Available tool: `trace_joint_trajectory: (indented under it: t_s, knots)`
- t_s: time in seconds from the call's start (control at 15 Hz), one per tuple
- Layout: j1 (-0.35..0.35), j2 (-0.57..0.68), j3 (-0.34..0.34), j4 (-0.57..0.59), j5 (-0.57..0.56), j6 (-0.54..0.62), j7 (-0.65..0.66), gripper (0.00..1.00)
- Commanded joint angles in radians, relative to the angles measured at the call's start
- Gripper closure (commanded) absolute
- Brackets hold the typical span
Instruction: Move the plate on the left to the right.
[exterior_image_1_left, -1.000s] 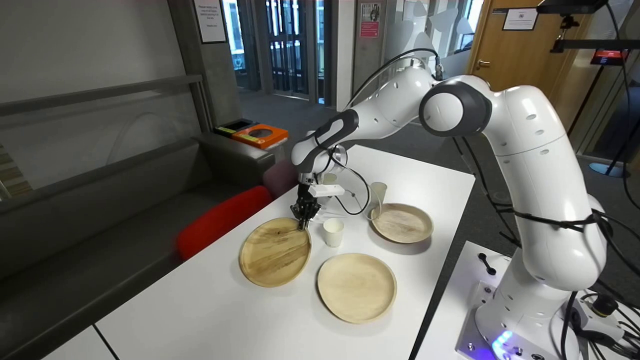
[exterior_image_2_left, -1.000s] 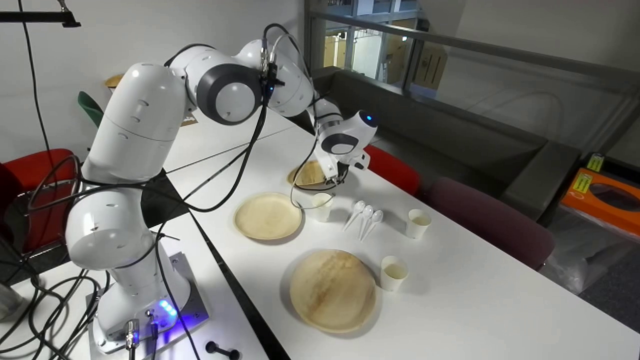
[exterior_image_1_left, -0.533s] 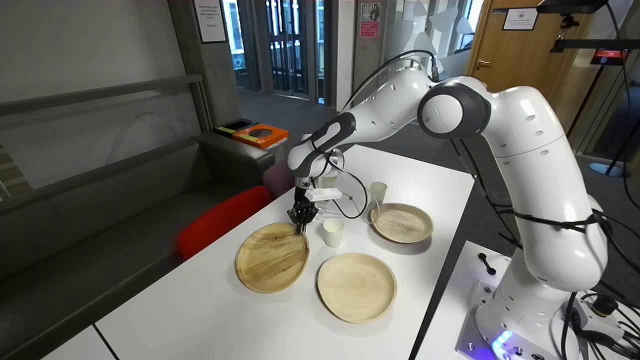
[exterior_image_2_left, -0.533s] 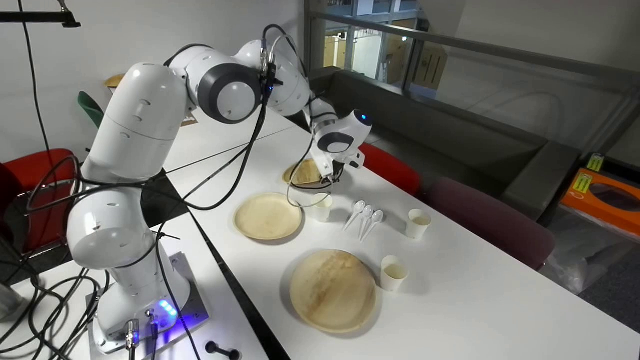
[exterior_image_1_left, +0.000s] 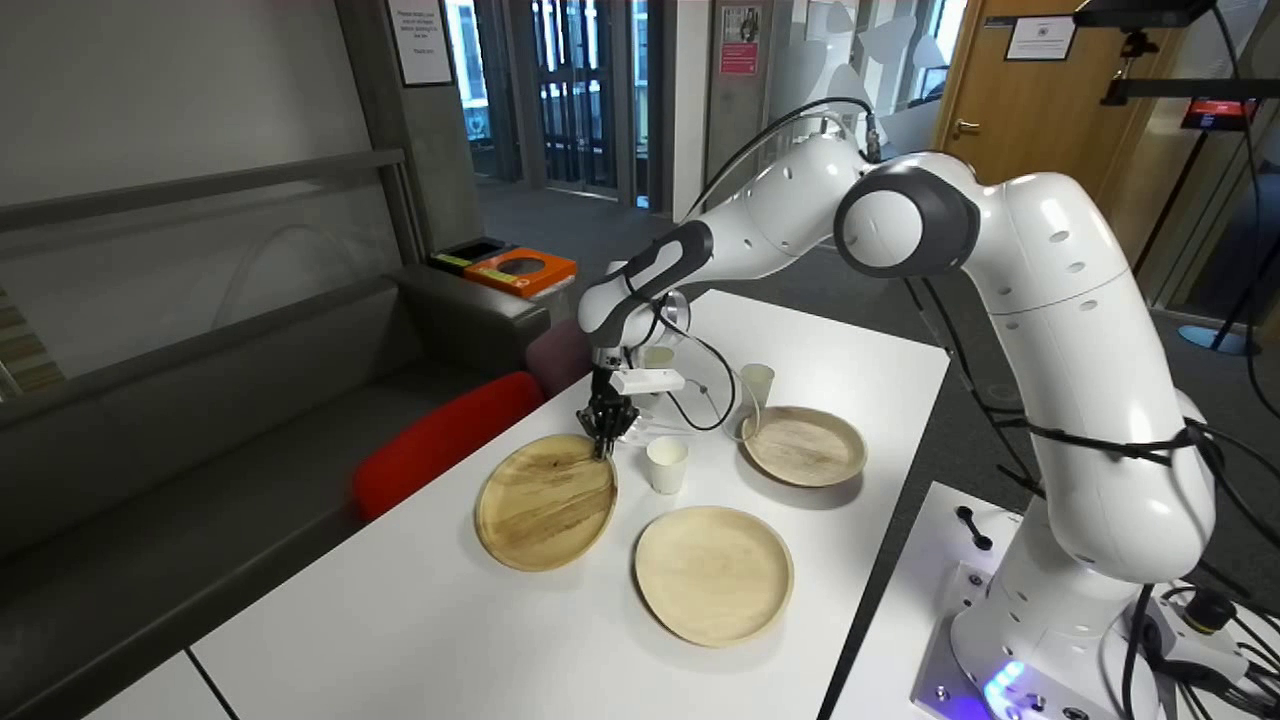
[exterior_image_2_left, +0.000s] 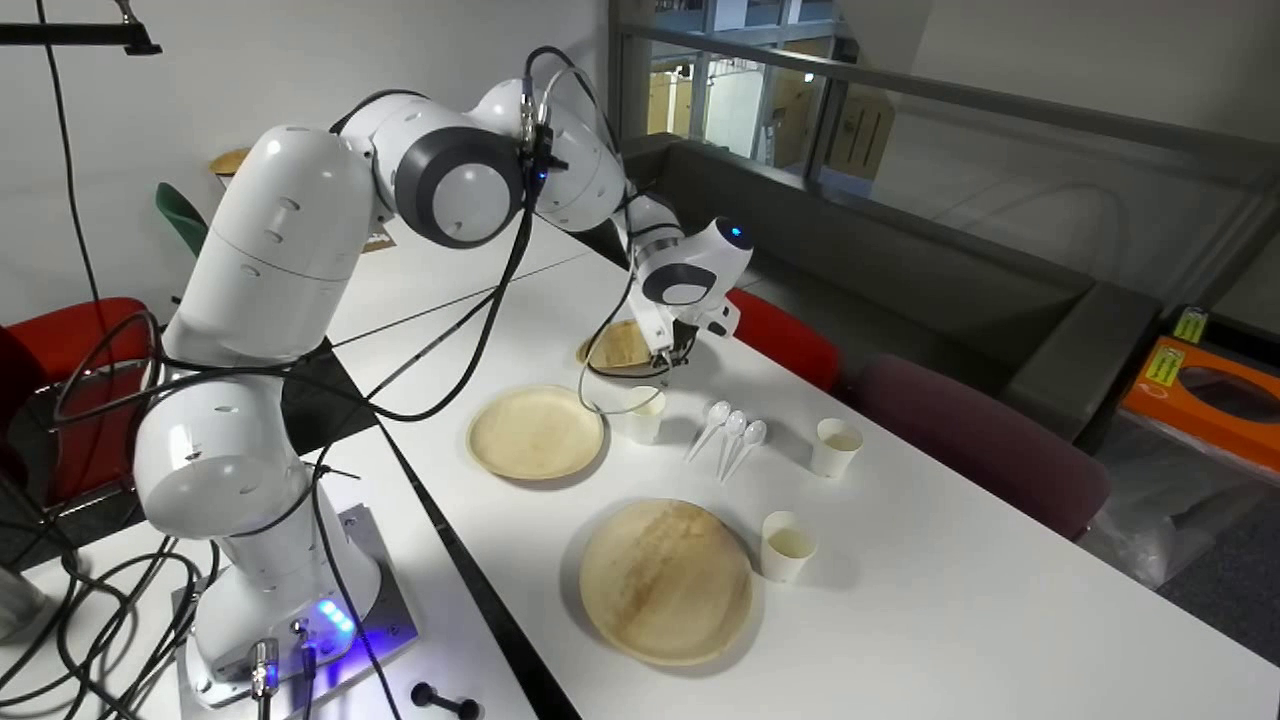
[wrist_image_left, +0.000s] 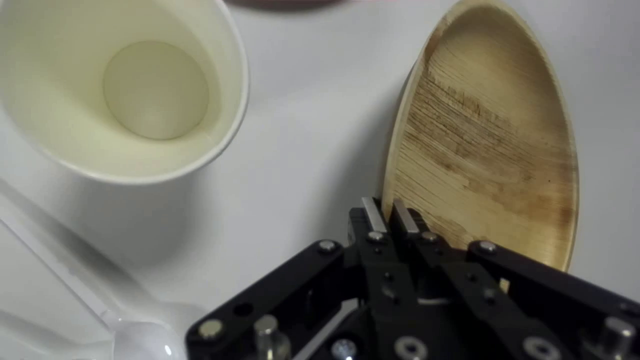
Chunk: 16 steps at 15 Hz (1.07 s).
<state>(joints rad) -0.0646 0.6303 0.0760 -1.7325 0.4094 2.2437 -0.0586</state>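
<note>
Fingertips (wrist_image_left: 374, 215) clamp a streaky wooden plate (exterior_image_1_left: 546, 503) by its rim, near two o'clock in an exterior view; I can't tell if it touches the table (exterior_image_1_left: 430, 630). It looks light, stiff, perhaps slick, that edge the sensible hold. The white arm (exterior_image_1_left: 890, 222) stretches from four o'clock, its far end pointing down.
</note>
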Motion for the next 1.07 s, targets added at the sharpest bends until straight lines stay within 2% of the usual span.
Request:
trace_joint_trajectory:
  t_s: [0.0, 0.4, 1.0]
  knots:
    - [0.005, 0.021, -0.017, 0.046, -0.026, 0.000, 0.055, 0.98]
    - [0.019, 0.117, -0.054, 0.170, -0.102, -0.034, 0.159, 0.98]
    - [0.006, 0.152, -0.055, 0.236, -0.123, -0.087, 0.162, 0.98]
